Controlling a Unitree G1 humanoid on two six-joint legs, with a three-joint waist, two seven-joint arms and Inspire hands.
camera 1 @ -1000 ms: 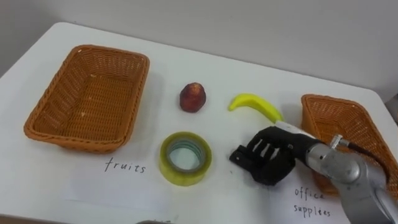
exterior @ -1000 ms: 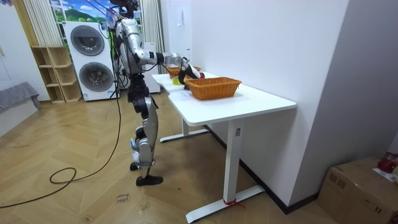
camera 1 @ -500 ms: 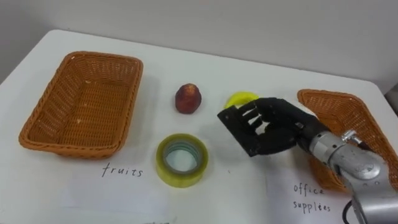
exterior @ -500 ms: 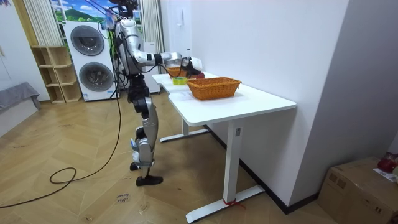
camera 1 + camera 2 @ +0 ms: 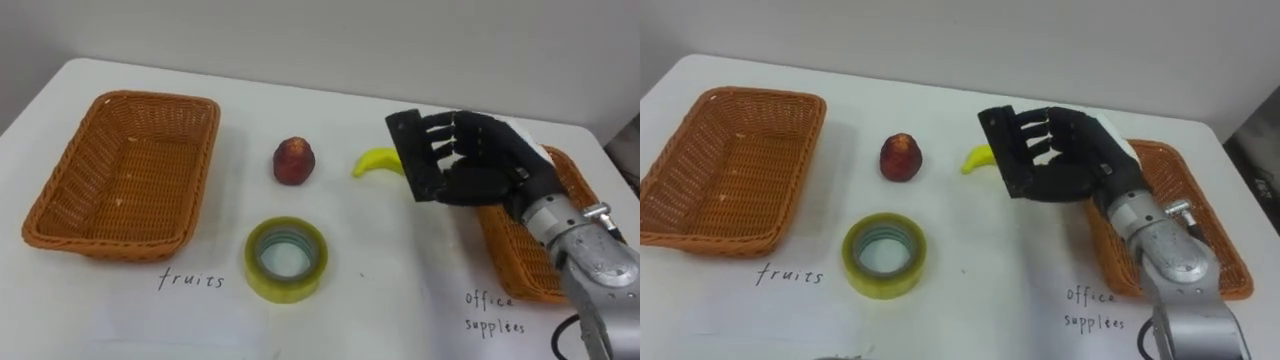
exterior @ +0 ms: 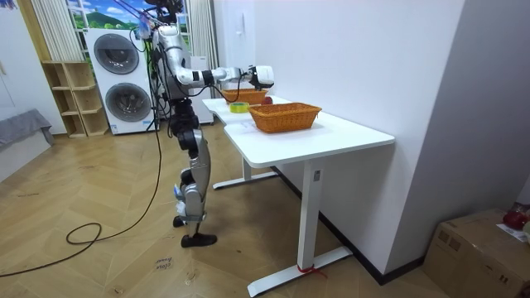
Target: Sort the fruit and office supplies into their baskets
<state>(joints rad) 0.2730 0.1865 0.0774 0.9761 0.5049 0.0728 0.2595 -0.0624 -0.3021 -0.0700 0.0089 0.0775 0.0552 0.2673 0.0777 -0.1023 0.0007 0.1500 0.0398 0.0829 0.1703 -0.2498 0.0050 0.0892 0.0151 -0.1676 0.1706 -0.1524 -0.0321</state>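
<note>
My right hand hangs above the table between the banana and the right wicker basket. Its fingers are curled round a flat black object, held upright and clear of the table. The banana lies just left of the hand, partly hidden behind the black object. A reddish round fruit sits at the table's middle. A roll of yellow tape lies flat nearer the front edge. The left wicker basket holds nothing.
Handwritten labels lie on the white table in front of each basket. The table's far edge runs along a grey wall. In the room view the robot stands at the table's long front side, its arm stretched out over the baskets.
My right hand has lifted the black object off the table and carried it up and to the right, towards the right basket. The picture has shifted slightly.
</note>
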